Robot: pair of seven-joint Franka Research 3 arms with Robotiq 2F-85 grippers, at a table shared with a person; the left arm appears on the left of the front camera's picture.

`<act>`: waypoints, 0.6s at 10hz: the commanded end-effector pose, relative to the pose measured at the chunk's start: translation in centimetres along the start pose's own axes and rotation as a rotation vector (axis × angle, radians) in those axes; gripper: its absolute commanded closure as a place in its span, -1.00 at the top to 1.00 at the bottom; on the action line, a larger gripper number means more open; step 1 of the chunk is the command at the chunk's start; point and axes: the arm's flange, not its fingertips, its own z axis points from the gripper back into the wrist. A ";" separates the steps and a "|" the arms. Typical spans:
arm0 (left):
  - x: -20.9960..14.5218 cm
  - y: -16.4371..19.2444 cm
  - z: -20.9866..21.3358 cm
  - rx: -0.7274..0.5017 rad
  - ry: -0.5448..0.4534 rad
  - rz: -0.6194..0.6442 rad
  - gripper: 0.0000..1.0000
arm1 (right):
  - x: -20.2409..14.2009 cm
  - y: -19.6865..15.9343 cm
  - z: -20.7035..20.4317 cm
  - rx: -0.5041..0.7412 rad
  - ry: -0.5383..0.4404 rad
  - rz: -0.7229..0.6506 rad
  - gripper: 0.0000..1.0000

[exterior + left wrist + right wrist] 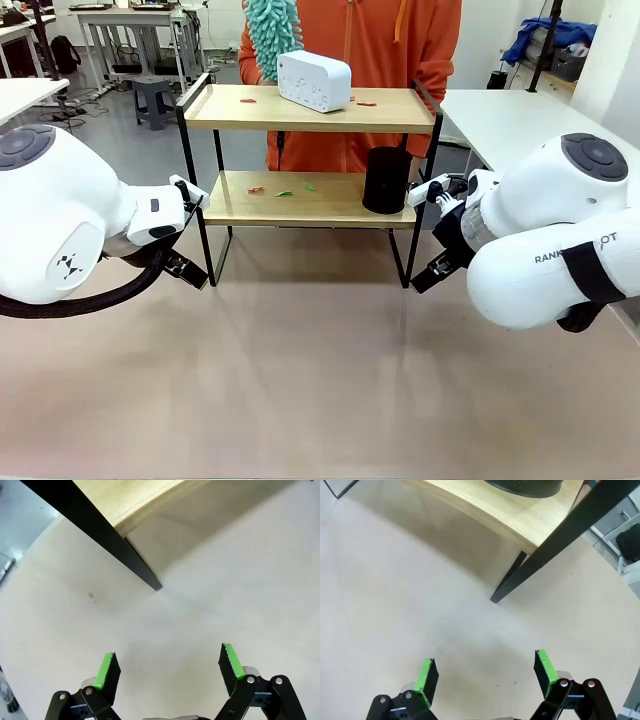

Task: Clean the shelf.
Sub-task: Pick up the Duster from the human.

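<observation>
Shelf (pixel 330 203): your upper centre, long axis left-right.
On it: white box (pixel 314 80), black cylinder (pixel 386 180).
Left gripper (pixel 170 664), right gripper (pixel 485 672): wide, empty.

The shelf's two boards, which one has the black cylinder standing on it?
The lower board: the black cylinder stands at its right end. The upper board carries a white box instead.

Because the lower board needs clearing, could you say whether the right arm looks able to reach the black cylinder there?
Probably yes: the black cylinder stands at the board's right end, near the open right claw; only the shelf's thin leg stands between.
</observation>
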 end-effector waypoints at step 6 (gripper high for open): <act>-7.8 11.7 14.0 -0.565 -0.211 0.257 1.00 | -9.2 -14.3 17.3 0.378 -0.030 -0.770 1.00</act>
